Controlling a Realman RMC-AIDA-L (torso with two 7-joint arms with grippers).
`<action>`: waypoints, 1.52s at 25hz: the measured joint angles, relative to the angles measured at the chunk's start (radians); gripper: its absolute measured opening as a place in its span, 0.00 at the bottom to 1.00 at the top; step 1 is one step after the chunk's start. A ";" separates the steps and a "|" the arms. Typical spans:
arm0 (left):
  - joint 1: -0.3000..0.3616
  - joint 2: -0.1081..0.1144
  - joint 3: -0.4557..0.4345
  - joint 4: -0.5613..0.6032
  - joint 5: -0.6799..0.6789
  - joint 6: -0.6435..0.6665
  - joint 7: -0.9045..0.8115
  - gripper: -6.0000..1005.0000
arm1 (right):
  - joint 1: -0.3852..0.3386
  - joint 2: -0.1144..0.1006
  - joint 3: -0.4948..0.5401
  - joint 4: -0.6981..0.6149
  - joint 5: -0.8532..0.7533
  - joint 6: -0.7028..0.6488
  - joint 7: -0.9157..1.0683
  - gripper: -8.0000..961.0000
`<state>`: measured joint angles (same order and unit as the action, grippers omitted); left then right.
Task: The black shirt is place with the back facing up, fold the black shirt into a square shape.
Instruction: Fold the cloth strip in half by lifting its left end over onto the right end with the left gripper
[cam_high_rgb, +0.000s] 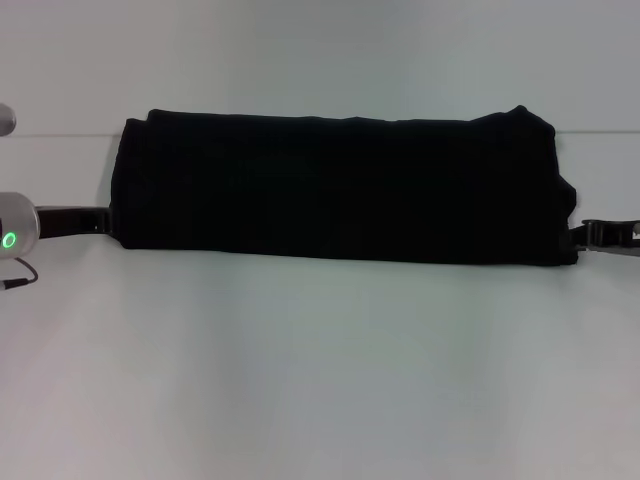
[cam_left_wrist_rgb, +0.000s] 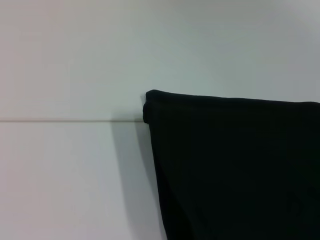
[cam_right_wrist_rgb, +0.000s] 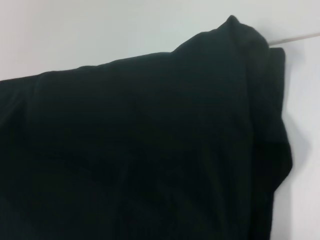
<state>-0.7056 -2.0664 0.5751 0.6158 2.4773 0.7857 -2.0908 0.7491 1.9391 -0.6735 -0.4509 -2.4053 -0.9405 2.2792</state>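
The black shirt (cam_high_rgb: 340, 190) lies on the white table (cam_high_rgb: 320, 360) as a long, wide folded band, with plain black fabric facing up and no lettering showing. My left gripper (cam_high_rgb: 98, 222) is at the band's left end, low by the near corner. My right gripper (cam_high_rgb: 586, 234) is at the band's right end, also by the near corner. The left wrist view shows the shirt's (cam_left_wrist_rgb: 235, 170) far left corner on the table. The right wrist view shows the shirt's (cam_right_wrist_rgb: 140, 150) right end, with layered folds along its edge. No fingers show in either wrist view.
A thin seam (cam_high_rgb: 60, 134) runs across the table behind the shirt and also shows in the left wrist view (cam_left_wrist_rgb: 65, 120). The left arm's white wrist with a green light (cam_high_rgb: 10, 238) and a thin cable (cam_high_rgb: 15, 280) are at the left edge.
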 joint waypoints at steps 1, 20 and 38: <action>0.000 0.000 0.000 0.000 0.000 0.000 0.000 0.04 | 0.000 0.001 0.001 0.000 0.003 0.000 -0.004 0.28; 0.074 -0.023 -0.010 0.165 -0.007 0.183 -0.013 0.06 | -0.059 0.012 0.029 -0.071 0.050 -0.078 -0.061 0.02; 0.215 -0.034 -0.081 0.345 -0.020 0.528 -0.002 0.08 | -0.279 0.082 0.084 -0.355 0.106 -0.362 -0.100 0.07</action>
<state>-0.4905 -2.1000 0.4940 0.9608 2.4570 1.3142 -2.0928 0.4703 2.0215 -0.5895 -0.8055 -2.2991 -1.3023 2.1789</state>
